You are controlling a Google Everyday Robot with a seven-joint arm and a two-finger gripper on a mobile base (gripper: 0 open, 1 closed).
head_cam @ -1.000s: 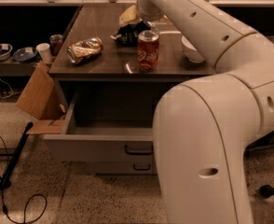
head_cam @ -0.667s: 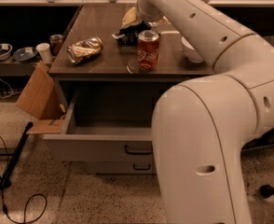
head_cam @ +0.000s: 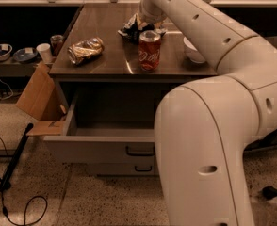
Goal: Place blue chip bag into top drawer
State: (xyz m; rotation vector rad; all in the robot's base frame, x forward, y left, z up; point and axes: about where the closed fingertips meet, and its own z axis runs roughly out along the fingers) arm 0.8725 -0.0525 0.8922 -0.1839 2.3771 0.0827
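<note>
The blue chip bag [head_cam: 130,30] lies crumpled on the dark table top [head_cam: 105,27], just behind a red soda can [head_cam: 149,50]. My gripper [head_cam: 143,23] is at the end of the white arm that reaches over from the right. It is down at the bag's right side and touches or overlaps it. The top drawer [head_cam: 91,149] is pulled open below the table, and the part of its inside that shows is empty. Its dark handle [head_cam: 139,151] is partly hidden behind my arm.
A crushed gold-brown can [head_cam: 85,50] lies at the table's left. A white bowl [head_cam: 193,51] sits at the right, partly behind my arm. The smaller lower drawer [head_cam: 129,169] is shut. A cardboard box [head_cam: 38,98] stands left of the drawer. A black rod and cable [head_cam: 13,164] lie on the floor.
My gripper has shifted slightly at the chip bag. The bag has shifted slightly and changed shape; the cans and the open drawer have stayed in place.
</note>
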